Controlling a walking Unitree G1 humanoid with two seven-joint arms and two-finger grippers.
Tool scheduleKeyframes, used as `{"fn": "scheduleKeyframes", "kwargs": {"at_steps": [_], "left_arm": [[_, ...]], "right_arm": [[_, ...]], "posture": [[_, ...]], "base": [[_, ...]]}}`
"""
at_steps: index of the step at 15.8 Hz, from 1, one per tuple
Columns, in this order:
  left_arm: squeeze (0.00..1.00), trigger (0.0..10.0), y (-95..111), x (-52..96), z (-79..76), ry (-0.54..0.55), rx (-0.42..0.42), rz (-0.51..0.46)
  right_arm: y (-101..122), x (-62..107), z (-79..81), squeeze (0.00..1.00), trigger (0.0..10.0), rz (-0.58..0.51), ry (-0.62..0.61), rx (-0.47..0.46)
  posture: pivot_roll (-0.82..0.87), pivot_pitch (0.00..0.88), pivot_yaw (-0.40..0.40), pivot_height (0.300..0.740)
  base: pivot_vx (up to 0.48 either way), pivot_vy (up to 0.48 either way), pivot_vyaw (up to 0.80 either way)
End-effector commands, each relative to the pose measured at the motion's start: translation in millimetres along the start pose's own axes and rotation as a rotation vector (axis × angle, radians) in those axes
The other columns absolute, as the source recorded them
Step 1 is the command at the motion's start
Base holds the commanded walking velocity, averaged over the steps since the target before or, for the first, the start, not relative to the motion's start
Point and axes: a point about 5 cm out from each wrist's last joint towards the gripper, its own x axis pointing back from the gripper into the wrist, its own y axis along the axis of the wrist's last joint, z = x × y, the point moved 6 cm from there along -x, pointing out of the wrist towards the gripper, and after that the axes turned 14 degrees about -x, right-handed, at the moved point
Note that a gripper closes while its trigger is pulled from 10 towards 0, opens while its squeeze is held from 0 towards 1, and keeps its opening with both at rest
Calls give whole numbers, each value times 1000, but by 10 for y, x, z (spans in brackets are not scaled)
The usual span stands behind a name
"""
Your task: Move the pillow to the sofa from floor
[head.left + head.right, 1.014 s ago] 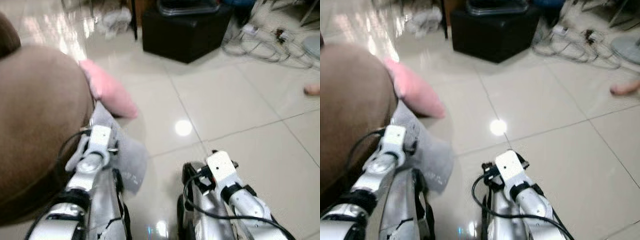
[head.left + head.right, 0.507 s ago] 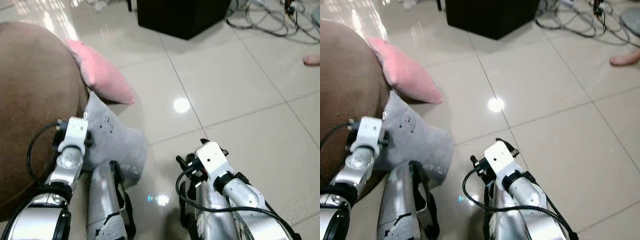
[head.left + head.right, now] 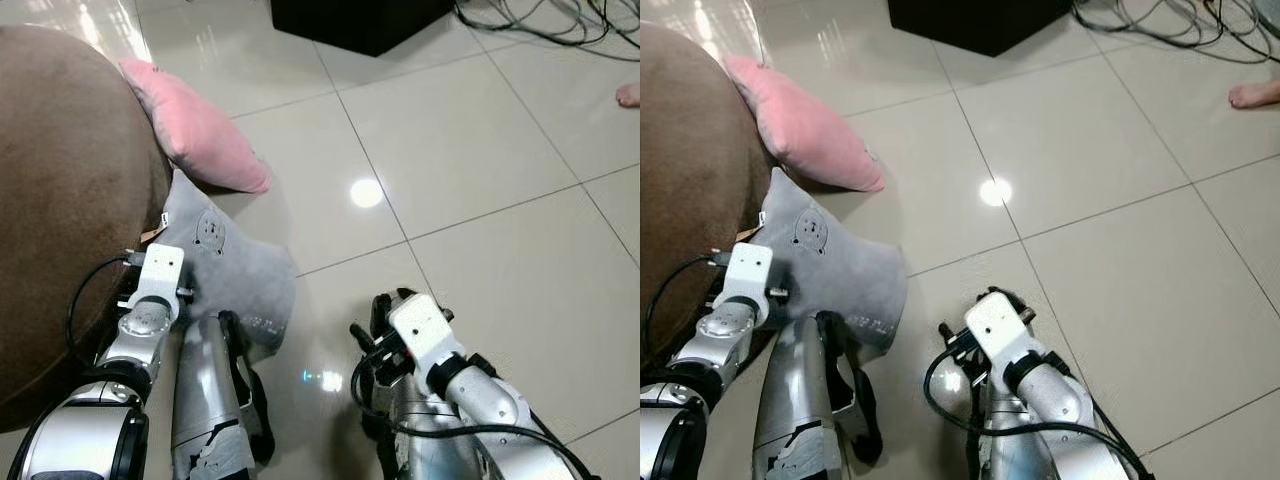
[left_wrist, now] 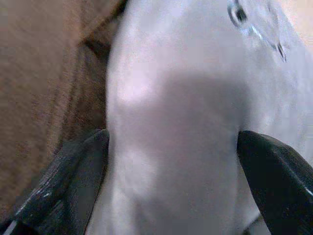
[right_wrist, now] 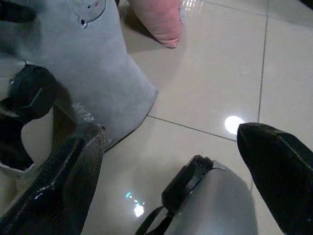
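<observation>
Since the earlier frame the head camera has been tipped further down, so that the floor things sit higher in view; no shift of the pillows themselves can be made out. Nearest, the left gripper (image 4: 171,161) is seen with its two black fingers spread on either side of the soft grey fabric pillow with a small round face print (image 3: 225,265). The fingers look to be touching the fabric, though in the blurred wrist view it cannot be told whether they are pressing it, so the pillow is not judged as held. It lies on the glossy beige tiled floor (image 3: 480,180), just ahead of this gripper and leaning against the rounded brown upholstered sofa (image 3: 70,200), and it is approached from its sofa side.

The right gripper (image 5: 171,161) hangs low beside the robot's leg, its fingers wide apart and empty, well to the side of the grey pillow.

Beyond the left gripper, a plump pink cushion (image 3: 195,130) is wedged against the sofa and touches the grey pillow's far edge; it may be dragged along in a lift. Further off, a black box-like piece of furniture (image 3: 350,18) and loose cables (image 3: 540,25) are seen, with a person's bare foot (image 3: 628,95) at the far right.
</observation>
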Motion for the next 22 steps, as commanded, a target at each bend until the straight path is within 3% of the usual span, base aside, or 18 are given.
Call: {"fn": "scheduleKeyframes", "kwargs": {"at_steps": [1,2,3,4,5,6,16,18,19,20,22], "left_arm": [[0,10000,-183,35,-94,-39,-6,56],[0,10000,-163,32,-93,-37,-27,48],[0,8902,-155,30,-86,-33,-35,45],[0,2863,-145,26,-56,-17,-57,45],[0,78,-147,23,-28,-2,-70,49],[0,0,-157,23,-10,3,-75,55],[0,0,-167,23,30,23,-76,60],[0,0,-114,15,38,26,-60,38],[0,6706,-92,12,41,27,-53,29],[0,10000,-60,8,49,29,-47,15],[0,10000,-19,2,77,36,-34,-2]], "right_arm": [[-40,35,77,0,10000,6,19,-11],[-47,40,92,0,10000,7,24,-10],[-51,44,96,0,10000,7,25,-9],[-65,52,110,0,10000,10,29,-9],[-72,58,121,0,10000,12,31,-9],[-75,60,132,0,10000,12,33,-9],[-107,59,136,0,10000,21,14,-9],[-81,60,105,0,10000,5,-2,-27],[-52,65,87,0,10000,-9,-6,-38],[6,89,51,0,10000,-33,-9,-54],[79,147,-5,0,10000,-58,-7,-54]], "posture": [[-148,373,4,525],[-148,377,4,525],[-148,377,6,525],[-147,375,5,525],[-147,374,6,525],[-148,374,6,525],[-143,385,8,525],[-139,386,10,507],[-138,386,11,502],[-137,385,11,492],[-137,381,13,472]], "base": [[0,0,0],[0,0,0],[0,0,0],[0,0,0],[0,0,0],[0,0,0],[0,0,0],[0,0,0],[0,0,0],[0,0,0],[0,0,0]]}}
